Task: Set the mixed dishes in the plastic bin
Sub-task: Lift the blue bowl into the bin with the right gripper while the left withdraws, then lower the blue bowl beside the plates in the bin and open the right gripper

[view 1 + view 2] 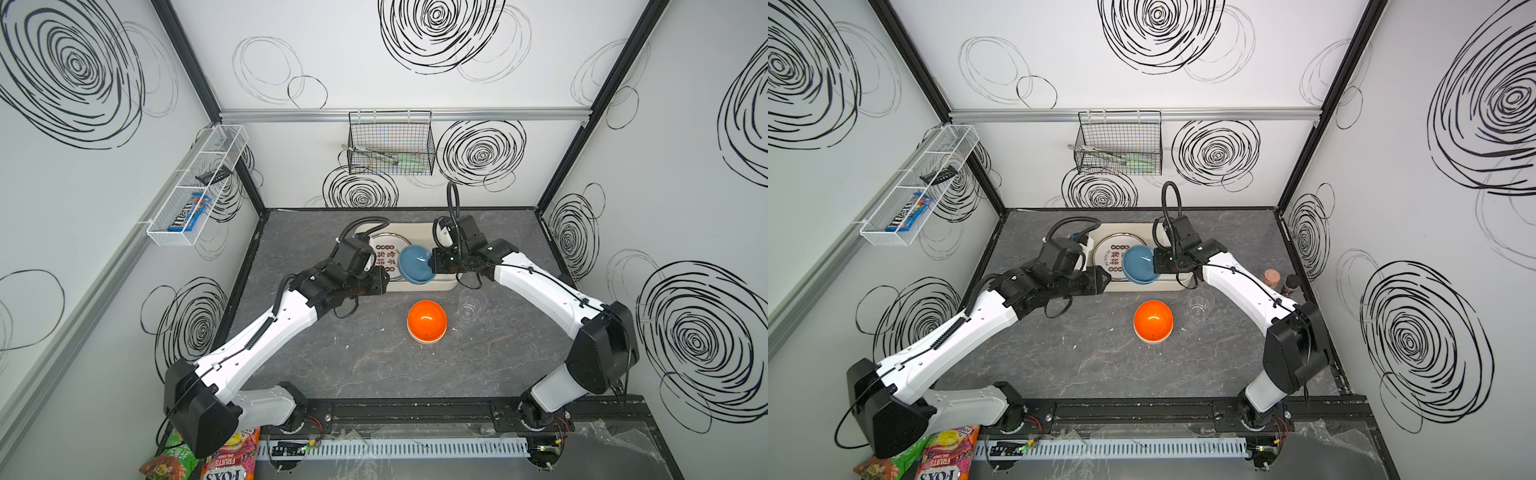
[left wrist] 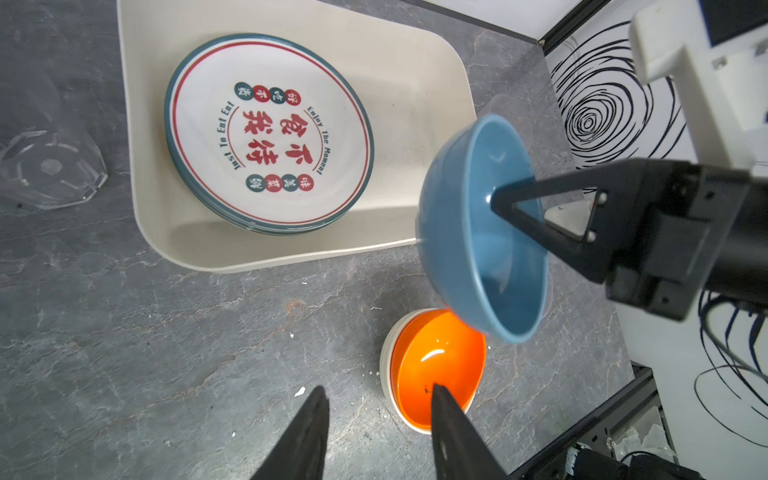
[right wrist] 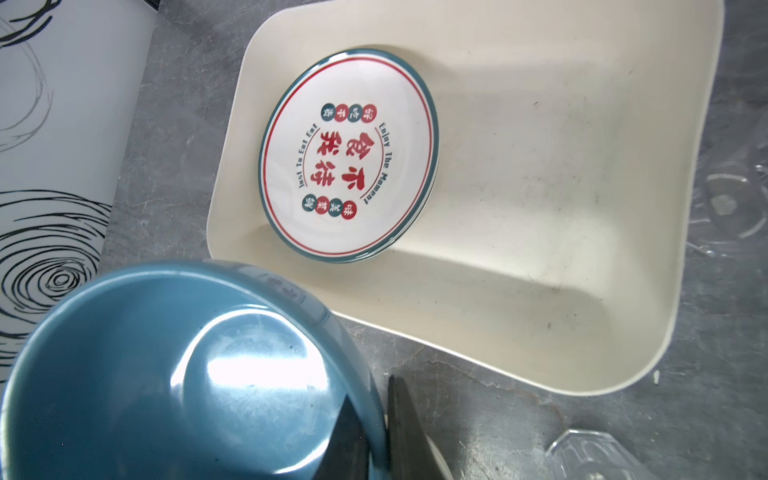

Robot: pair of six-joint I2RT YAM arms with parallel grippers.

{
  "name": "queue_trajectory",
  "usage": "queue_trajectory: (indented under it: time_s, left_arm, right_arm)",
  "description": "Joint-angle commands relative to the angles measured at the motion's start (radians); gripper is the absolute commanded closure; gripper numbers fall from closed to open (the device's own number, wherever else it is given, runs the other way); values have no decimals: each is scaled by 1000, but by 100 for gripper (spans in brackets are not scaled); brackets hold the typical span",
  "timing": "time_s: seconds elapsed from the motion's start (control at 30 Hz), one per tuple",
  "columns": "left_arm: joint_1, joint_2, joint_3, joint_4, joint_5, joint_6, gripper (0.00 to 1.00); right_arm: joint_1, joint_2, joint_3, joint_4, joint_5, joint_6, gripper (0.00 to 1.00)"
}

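One view, the left wrist's, shows left jaws parted; right jaws pinch the blue bowl.

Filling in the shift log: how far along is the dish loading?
Done: stacked plates lie in the plastic bin. In hand: right gripper holds the blue bowl by its rim. Remaining: orange bowl nested in cream bowl, plus clear cups, on the table.

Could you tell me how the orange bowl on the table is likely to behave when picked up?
Its glossy inside, with a bright highlight, suggests the orange bowl may be slippery to pinch. It sits nested in a cream bowl, so the two could lift together or separate. It looks rigid, likely keeping its shape.
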Motion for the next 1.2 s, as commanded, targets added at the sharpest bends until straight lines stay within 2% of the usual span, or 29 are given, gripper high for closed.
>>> queue_trajectory:
  time_s: [0.0,0.27,0.5,1.17]
  left_arm:
    - [22,-50,-46,8,28,-17,54]
    - [62,-129,-153,17,53,-39,51]
    - [82,-182,-214,24,70,-54,46]
    - [111,-252,-305,11,93,-86,45]
  right_arm:
    - [-25,43,64,-11,30,-25,95]
    - [-89,189,175,-43,85,-34,96]
    - [-138,386,374,-181,120,-18,98]
    - [-208,620,578,-179,189,6,98]
